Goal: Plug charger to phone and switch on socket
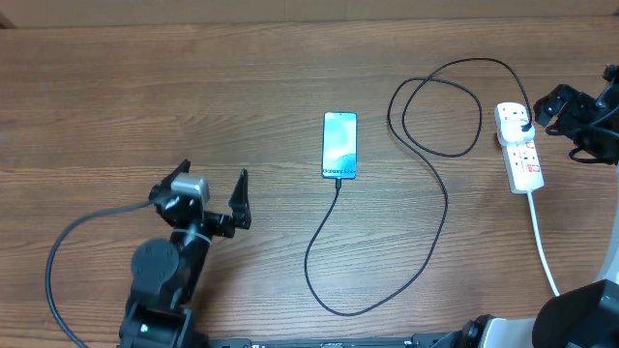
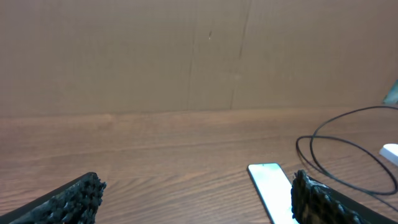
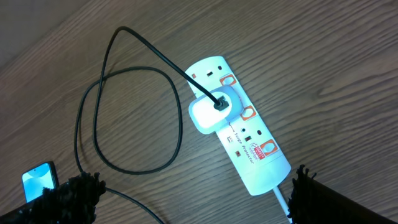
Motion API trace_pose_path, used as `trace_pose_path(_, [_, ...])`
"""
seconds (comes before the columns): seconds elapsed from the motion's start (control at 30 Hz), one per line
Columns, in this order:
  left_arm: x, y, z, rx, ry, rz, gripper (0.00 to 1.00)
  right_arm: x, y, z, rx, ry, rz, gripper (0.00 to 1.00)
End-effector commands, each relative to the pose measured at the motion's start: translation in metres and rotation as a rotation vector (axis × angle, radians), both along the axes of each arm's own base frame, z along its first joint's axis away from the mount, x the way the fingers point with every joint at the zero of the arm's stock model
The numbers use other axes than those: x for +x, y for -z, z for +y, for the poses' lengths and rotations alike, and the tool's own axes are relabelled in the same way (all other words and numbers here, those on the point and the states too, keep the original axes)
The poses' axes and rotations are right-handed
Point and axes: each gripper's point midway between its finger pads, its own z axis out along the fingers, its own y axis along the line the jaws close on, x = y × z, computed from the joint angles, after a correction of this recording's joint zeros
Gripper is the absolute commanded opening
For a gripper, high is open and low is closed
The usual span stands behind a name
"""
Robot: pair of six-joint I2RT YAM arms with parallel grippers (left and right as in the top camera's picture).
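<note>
Near the front-left corner of the worktop [image 1: 242, 87] the left claw [image 1: 213, 188] is spread wide. The phone [image 1: 339, 145] lies mid-worktop, the charger [image 1: 446, 198] meeting its near end and looping to the socket [image 1: 519, 147] by the right edge. Above it the right claw [image 3: 196, 179] is spread.

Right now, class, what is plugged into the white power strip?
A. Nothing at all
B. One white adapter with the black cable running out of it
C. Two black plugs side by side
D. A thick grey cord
B: the right wrist view shows a single white adapter seated in the power strip, with the black cable leaving its centre; the other outlets are bare.
</note>
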Motion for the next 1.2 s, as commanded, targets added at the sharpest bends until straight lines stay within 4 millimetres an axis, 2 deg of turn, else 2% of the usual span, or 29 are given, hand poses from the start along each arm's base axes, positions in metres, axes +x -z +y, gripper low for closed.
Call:
trace_pose_path(0.0, [-0.012, 0.003, 0.003, 0.013, 0.018, -0.051, 1.0, 0.0, -0.001, -0.002, -0.01, 0.005, -0.002, 1.0])
trace_pose_path(0.57, [-0.035, 0.02, 0.03, -0.009, -0.065, -0.252, 1.0, 0.0, -0.001, -0.002, -0.01, 0.005, -0.002, 1.0])
trace_pose_path(0.9, [-0.037, 0.023, 0.042, 0.007, -0.092, -0.251, 1.0, 0.0, -0.001, -0.002, -0.01, 0.005, -0.001, 1.0])
trace_pose_path(1.03, [-0.035, 0.037, 0.048, 0.012, -0.113, -0.193, 1.0, 0.0, -0.001, -0.002, -0.01, 0.005, -0.002, 1.0])
trace_pose_path(1.17, [-0.033, 0.059, 0.048, 0.053, -0.114, -0.106, 1.0, 0.0, -0.001, -0.002, -0.01, 0.005, -0.001, 1.0])
